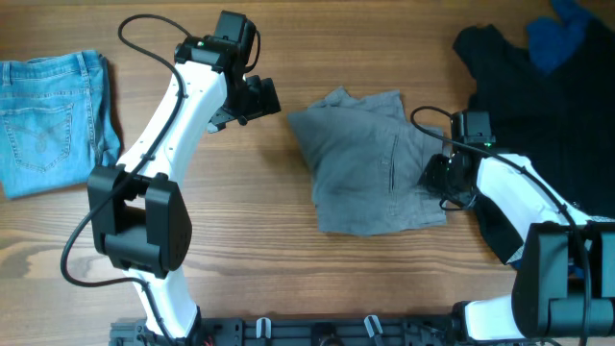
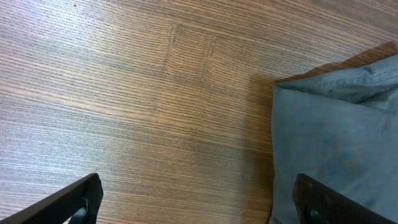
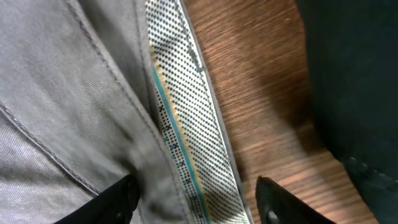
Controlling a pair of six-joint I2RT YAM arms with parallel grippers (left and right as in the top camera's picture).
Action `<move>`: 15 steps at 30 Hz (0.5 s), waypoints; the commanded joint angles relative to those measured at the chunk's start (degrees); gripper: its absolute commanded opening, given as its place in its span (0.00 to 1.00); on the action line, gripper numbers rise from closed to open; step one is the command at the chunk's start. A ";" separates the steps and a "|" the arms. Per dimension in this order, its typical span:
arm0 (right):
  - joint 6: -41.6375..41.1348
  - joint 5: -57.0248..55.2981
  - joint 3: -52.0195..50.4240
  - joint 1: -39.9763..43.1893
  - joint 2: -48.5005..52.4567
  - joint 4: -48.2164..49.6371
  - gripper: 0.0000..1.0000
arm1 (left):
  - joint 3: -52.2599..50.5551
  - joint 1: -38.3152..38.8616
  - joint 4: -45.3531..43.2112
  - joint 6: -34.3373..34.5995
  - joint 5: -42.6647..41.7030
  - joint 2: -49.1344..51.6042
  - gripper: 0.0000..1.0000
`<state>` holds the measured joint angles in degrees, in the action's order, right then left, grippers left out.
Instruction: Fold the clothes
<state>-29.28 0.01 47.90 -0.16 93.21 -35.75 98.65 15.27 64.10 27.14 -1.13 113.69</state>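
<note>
Crumpled medium-grey cotton trousers (image 1: 370,163), one gripper each side.
Left gripper (image 1: 267,98) fingers apart, just beside trousers; right gripper (image 1: 434,179) fingers apart, straddling their waistband.

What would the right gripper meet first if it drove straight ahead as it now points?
Probably the grey trousers: their dotted waistband lining lies directly ahead of the right gripper, between its open fingers. How near it is, the wrist view leaves unclear.

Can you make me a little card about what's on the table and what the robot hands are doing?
middle: grey trousers, crumpled
left side: light-blue jeans, folded flat
right side: dark clothes, heaped
left gripper: open, over the bare table beside the trousers
right gripper: open, astride the trousers' waistband edge
</note>
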 commanded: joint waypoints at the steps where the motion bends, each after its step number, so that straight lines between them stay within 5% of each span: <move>1: 0.81 4.17 -5.05 0.42 2.67 4.02 0.59 | 0.68 -0.02 0.04 0.31 0.59 -1.09 0.98; 3: 0.79 7.43 -6.91 0.42 3.08 7.17 0.45 | 0.68 -0.02 0.04 0.31 0.59 -1.09 0.98; 4: 0.81 8.52 -6.91 0.42 2.99 8.17 0.27 | 0.68 -0.02 0.04 0.31 0.59 -1.09 0.98; 6: 0.85 9.97 -6.69 0.42 2.95 9.25 0.07 | 0.68 -0.02 0.04 0.31 0.59 -1.09 0.98; 15: 4.35 11.06 6.97 0.35 -1.49 0.72 0.04 | 0.68 -0.02 0.04 0.31 0.59 -1.09 0.98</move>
<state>-27.79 8.49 48.45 0.91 92.84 -33.08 98.65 15.27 64.10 27.14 -1.10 113.69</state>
